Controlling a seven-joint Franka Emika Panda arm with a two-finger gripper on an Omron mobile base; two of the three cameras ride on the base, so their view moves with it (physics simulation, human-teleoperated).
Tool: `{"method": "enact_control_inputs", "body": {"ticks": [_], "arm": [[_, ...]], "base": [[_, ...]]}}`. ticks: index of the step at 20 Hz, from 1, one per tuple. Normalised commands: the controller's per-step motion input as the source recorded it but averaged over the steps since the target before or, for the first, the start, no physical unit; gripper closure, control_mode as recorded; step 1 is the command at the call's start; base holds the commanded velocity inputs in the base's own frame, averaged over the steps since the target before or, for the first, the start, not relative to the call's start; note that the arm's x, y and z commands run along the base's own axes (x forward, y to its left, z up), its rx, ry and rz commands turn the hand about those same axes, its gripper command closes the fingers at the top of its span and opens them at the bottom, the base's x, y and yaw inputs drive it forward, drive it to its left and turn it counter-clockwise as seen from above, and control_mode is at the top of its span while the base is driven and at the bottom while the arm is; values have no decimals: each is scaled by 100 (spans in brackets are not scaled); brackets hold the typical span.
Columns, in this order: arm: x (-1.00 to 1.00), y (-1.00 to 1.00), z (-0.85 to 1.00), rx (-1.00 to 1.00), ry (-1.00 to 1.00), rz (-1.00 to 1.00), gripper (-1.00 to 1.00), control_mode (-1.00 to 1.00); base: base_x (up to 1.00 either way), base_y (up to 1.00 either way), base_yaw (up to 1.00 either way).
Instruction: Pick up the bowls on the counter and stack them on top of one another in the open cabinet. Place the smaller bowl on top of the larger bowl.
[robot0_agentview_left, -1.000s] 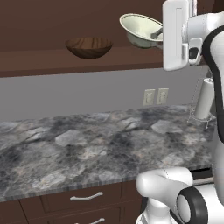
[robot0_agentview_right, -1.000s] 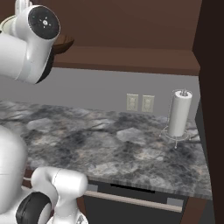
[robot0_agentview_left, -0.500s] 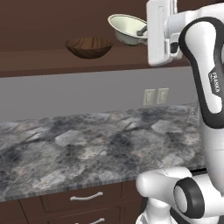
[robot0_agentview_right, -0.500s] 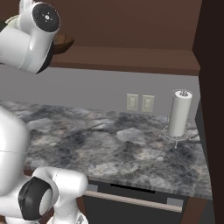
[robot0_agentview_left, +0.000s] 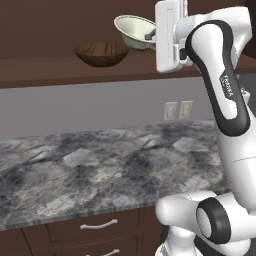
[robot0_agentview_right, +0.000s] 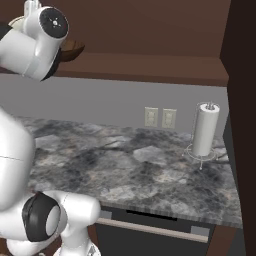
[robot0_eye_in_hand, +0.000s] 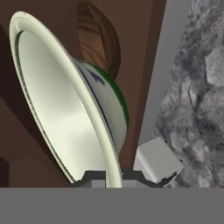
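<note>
A paper towel roll (robot0_agentview_right: 205, 129) stood upright on a thin wire holder (robot0_agentview_right: 201, 155) at the far right of the worktop, close to the back wall. Two pale outlet plates (robot0_agentview_right: 160, 117) sat side by side on the grey wall (robot0_agentview_right: 110, 102), left of the roll and well apart from it; they also showed on the wall in the left base view (robot0_agentview_left: 178, 110). A dark panel with a long silver handle (robot0_agentview_right: 150, 226) ran below the worktop's near edge.
</note>
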Motion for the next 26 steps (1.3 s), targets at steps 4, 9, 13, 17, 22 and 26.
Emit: {"method": "enact_control_inputs", "body": {"ticks": [4,9,13,17,22,26], "arm": [[48,11,-8,-1,0,0,100,-100],[46,9,-7,-1,0,0,100,-100],[41,11,-12,-2,1,0,100,-100],[38,8,-11,-5,2,0,100,-100],[43,18,-6,-2,1,2,100,-100],[45,22,-10,0,2,2,100,-100]], "base": [[0,0,0],[0,0,0],[0,0,0],[0,0,0],[0,0,0],[0,0,0]]}}
